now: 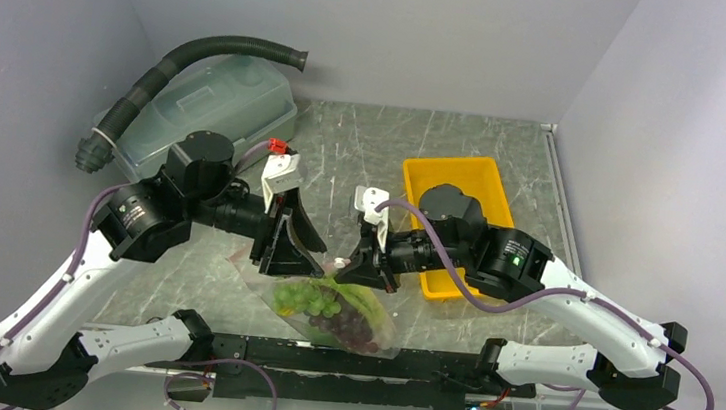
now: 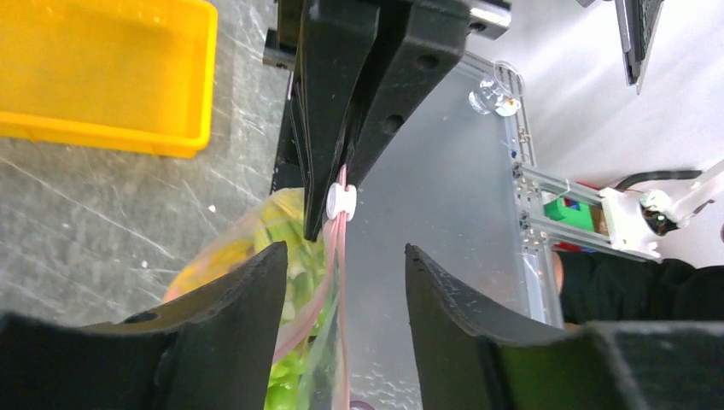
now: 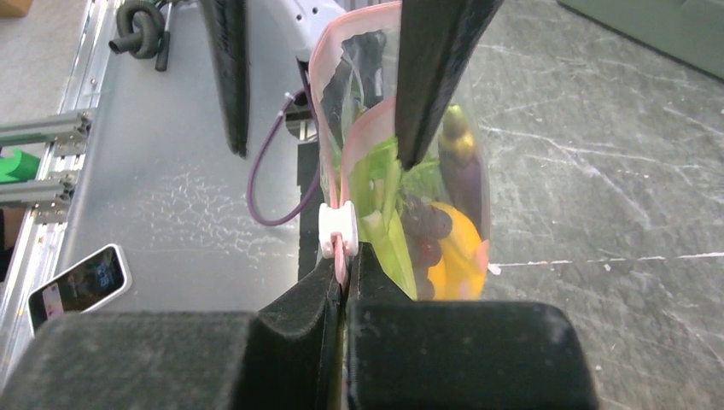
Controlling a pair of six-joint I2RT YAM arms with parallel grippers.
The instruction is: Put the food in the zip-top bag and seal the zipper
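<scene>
The clear zip-top bag lies between my two arms with the food inside: green pieces, dark grapes, an eggplant and something yellow. My right gripper is shut on the pink zipper right beside its white slider. My left gripper is open, its fingers on either side of the zipper without touching it. In the top view the left gripper and the right gripper face each other over the bag's mouth.
A yellow tray stands behind the right arm. A translucent lidded tub with a black ribbed hose over it sits at the back left. The table's metal front rail runs just below the bag.
</scene>
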